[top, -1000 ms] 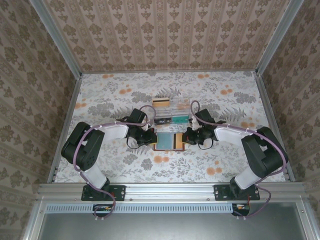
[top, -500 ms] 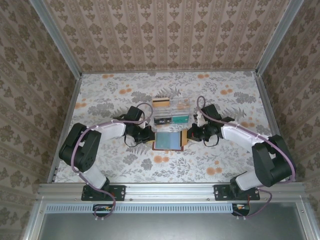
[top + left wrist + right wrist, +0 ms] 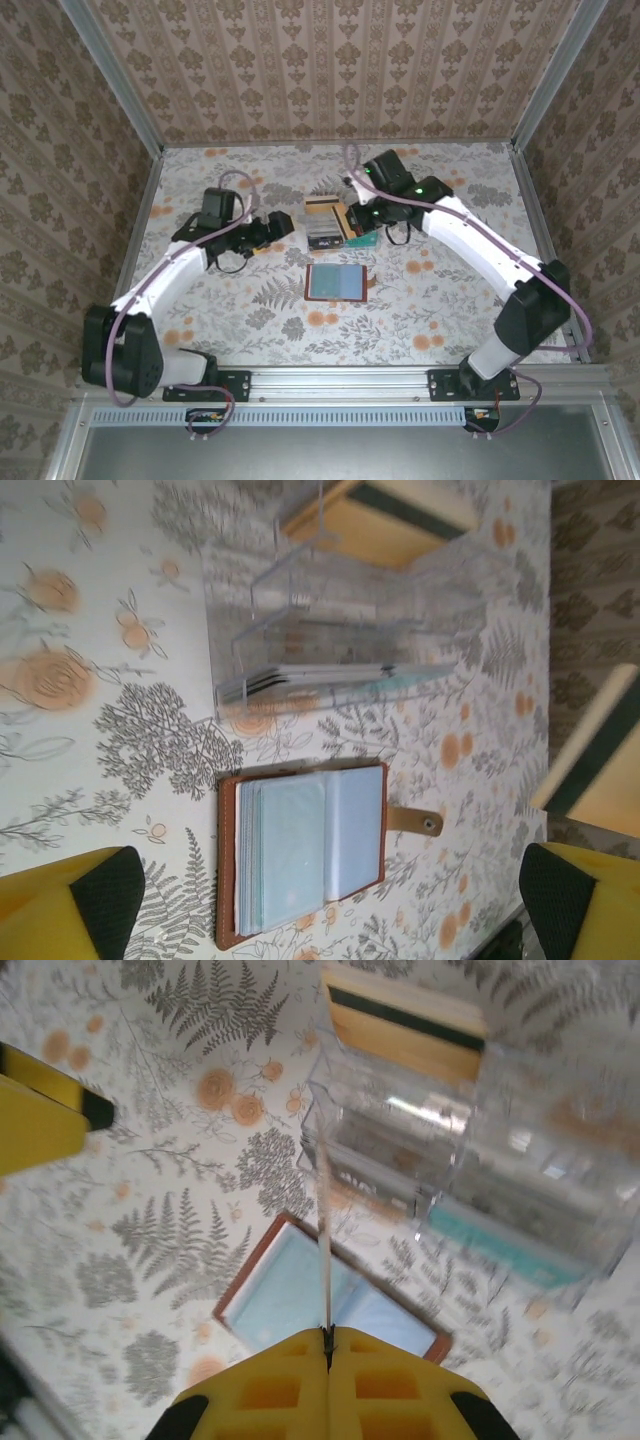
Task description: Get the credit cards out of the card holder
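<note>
Card [image 3: 324, 1250] pinched in my closed right hand [image 3: 328, 1345]; left hand [image 3: 330, 895] spread wide, empty. Lower it straight into box [image 3: 470, 1150].

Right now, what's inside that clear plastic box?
The clear box holds a tan dark-striped card at its far end and a stack of cards nearer the card holder; the stack's lower cards are covered.

White shells and black joints on the left arm [image 3: 165, 278] and right arm [image 3: 478, 243], purple cables [image 3: 226, 177] looping along; gripper fingers [image 3: 58, 920] yellow, black-padded.
</note>
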Tool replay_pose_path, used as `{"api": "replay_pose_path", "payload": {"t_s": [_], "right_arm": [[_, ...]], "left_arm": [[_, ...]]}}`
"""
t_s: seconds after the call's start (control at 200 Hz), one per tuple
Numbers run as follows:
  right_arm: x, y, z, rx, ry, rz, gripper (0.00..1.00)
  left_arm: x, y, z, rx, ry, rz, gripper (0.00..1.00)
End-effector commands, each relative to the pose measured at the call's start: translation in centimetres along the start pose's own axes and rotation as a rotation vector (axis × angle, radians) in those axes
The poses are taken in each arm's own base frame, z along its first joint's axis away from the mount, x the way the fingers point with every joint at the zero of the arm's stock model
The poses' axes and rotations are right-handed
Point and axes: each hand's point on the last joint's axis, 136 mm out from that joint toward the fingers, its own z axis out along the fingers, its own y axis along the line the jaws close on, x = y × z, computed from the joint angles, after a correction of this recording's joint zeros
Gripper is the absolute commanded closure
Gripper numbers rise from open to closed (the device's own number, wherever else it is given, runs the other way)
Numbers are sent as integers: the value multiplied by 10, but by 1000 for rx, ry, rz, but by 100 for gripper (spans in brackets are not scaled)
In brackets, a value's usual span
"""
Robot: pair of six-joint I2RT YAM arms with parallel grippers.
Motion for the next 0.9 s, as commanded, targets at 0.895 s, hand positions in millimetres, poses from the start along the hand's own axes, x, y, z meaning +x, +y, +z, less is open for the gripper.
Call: {"api": "replay_pose_path", "payload": {"t_s": [0.895], "right_arm": [[-63,-7,90,527,142,-1268,100]], "left_arm": [[11,43,-65,-80,-144,-133,0]]}}
